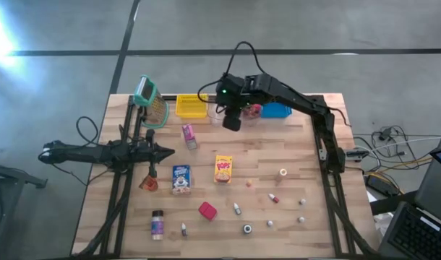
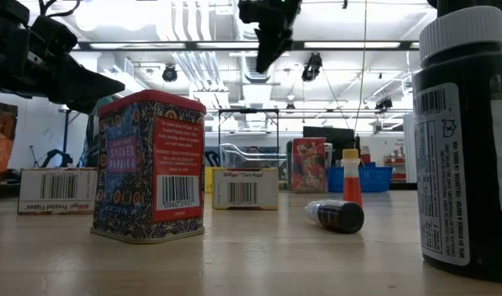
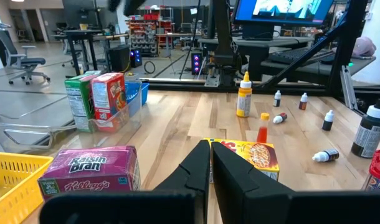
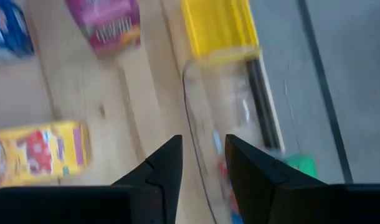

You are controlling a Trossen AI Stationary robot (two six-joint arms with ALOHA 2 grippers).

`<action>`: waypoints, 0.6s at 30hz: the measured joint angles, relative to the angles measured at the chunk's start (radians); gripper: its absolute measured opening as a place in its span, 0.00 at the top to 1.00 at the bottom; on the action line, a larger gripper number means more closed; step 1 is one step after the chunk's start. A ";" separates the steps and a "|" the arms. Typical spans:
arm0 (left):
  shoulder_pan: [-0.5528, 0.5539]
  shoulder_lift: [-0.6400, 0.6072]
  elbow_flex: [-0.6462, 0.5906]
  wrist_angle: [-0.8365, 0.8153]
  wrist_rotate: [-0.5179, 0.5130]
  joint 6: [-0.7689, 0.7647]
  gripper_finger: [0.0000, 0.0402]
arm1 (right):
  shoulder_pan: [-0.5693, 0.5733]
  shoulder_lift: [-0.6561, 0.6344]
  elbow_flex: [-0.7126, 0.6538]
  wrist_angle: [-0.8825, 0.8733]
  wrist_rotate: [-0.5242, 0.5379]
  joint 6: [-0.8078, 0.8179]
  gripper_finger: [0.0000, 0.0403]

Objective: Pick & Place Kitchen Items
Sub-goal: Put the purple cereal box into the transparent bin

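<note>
Right gripper (image 1: 232,123) upper centre of high view, over clear plastic bin (image 1: 243,115), jaws narrowly apart, empty. Pink Raisin Bran mini box (image 1: 189,135) lower-left of it, long axis up-down. Left gripper (image 1: 165,152) pinched closed, nearer to it.

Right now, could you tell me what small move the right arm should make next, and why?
Probably swing toward the Raisin Bran box: the right pincer hangs empty over the clear bin, its fingers apart with nothing between, and that box lies loose nearby.

Three bins (image 1: 192,107) line the table's (image 1: 307,166) far edge; groceries (image 1: 223,168) scattered nearer.
</note>
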 joint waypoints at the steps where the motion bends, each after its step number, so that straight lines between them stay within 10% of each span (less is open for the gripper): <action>1: 0.000 0.000 0.000 0.000 0.000 0.000 0.94 | 0.001 0.000 0.000 0.024 0.000 0.000 0.73; 18: 0.000 0.000 0.000 0.000 0.000 0.000 0.94 | 0.018 0.002 0.000 0.118 0.000 0.017 0.82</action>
